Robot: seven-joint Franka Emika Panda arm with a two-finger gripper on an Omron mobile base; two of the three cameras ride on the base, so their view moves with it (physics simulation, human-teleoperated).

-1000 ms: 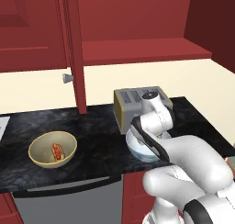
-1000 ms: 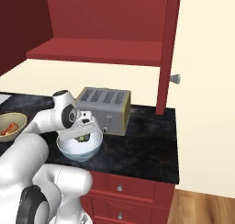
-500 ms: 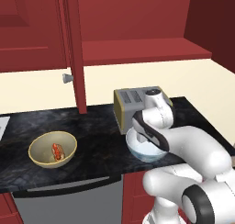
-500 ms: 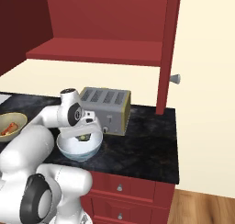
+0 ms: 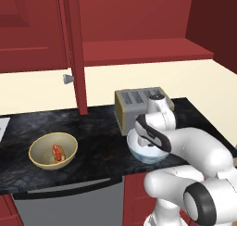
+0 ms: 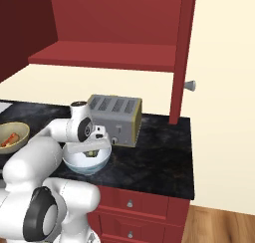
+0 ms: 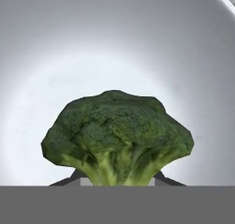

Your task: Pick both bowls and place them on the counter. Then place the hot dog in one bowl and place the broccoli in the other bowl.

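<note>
Left base view, olive-tan bowl [image 5: 53, 150] with hot dog [image 5: 58, 152] on counter [image 5: 97, 128] at left, white bowl [image 5: 147, 150] right beside toaster [image 5: 137, 105], right base view, gripper [image 6: 91, 152] lowered into white bowl, hand view, jaws seemingly narrowed on broccoli [image 7: 117, 137], above pale bowl interior.

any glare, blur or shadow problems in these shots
Hand view: broccoli is sharp, the white bowl's glossy inside shows soft glare. Left base view: the arm hides part of the white bowl; the hot dog reads clearly. Right base view: even light, no blur.

Arm bent low, gripper [image 6: 92, 152] apparently clamped on broccoli [image 7: 117, 138].
</note>
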